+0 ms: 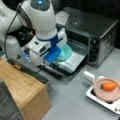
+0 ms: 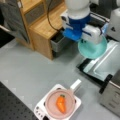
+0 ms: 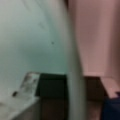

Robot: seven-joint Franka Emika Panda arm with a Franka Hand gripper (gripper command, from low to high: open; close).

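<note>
While your arm hung over the open toaster oven (image 1: pixel 100 35), the gripper (image 1: pixel 53 53) sat at the middle left of a front view, closed on the rim of a teal plate (image 1: pixel 63 53). In a front view the same plate (image 2: pixel 93 48) showed at the upper right, hanging below the blue and white gripper body (image 2: pixel 85 32) and above the oven's lowered door (image 2: pixel 105 65). You could not see the fingertips themselves in either front view; the hold was read from the plate standing clear of the door while pressed against the gripper. The wrist view was filled on its left by the pale teal surface of the plate (image 3: pixel 32 37), seen very close, with one dark finger (image 3: pixel 51 85) at the lower middle lying against it.

The door (image 1: pixel 72 61) lay flat, and the plate was over its outer end, away from the oven mouth. Whether the plate touched the door, you could not tell.

At the lower right of a front view, a pink pan (image 1: pixel 107 91) sat on a small white stove (image 1: pixel 100 98), carrying a carrot (image 1: pixel 109 86). In a front view the carrot (image 2: pixel 60 103) lay at the lower middle, well apart from the gripper. A wooden cabinet (image 1: pixel 22 90) stood at the lower left, and the grey table (image 1: pixel 72 100) ran between it and the stove.
</note>
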